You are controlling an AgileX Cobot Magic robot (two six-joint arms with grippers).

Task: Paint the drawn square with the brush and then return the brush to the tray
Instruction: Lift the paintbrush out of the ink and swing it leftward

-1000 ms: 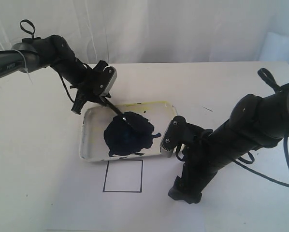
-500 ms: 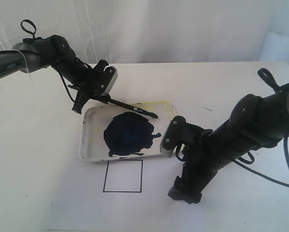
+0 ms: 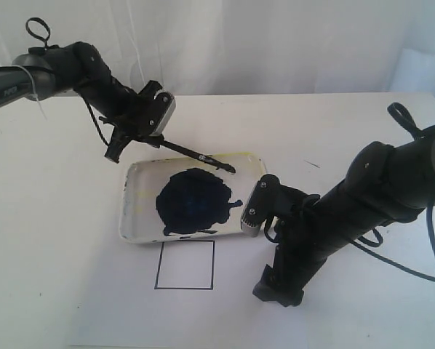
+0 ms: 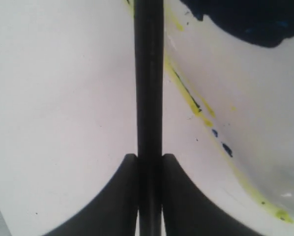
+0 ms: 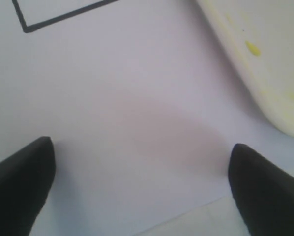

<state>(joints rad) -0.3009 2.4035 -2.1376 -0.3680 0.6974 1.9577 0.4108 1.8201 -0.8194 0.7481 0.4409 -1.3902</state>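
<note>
The thin black brush (image 3: 196, 154) (image 4: 148, 83) is held in the air over the far rim of the white tray (image 3: 132, 211) (image 4: 265, 147), its dark tip pointing right above the tray. My left gripper (image 3: 146, 138) (image 4: 149, 160) is shut on its handle, left of the tray's far corner. A dark blue paint blob (image 3: 193, 201) fills the tray's middle. The drawn square (image 3: 185, 265) (image 5: 63, 14) lies on the paper in front of the tray, its inside white. My right gripper (image 3: 279, 294) (image 5: 139, 162) stands open over bare paper, right of the square, holding nothing.
The right arm (image 3: 363, 203) slants across the table's right side, close to the tray's right end. White paper (image 3: 94, 305) covers the near part of the table. A white curtain (image 3: 276, 43) hangs behind.
My left gripper has risen, lifting the brush tip out of the paint blob. The right arm has stayed still.
</note>
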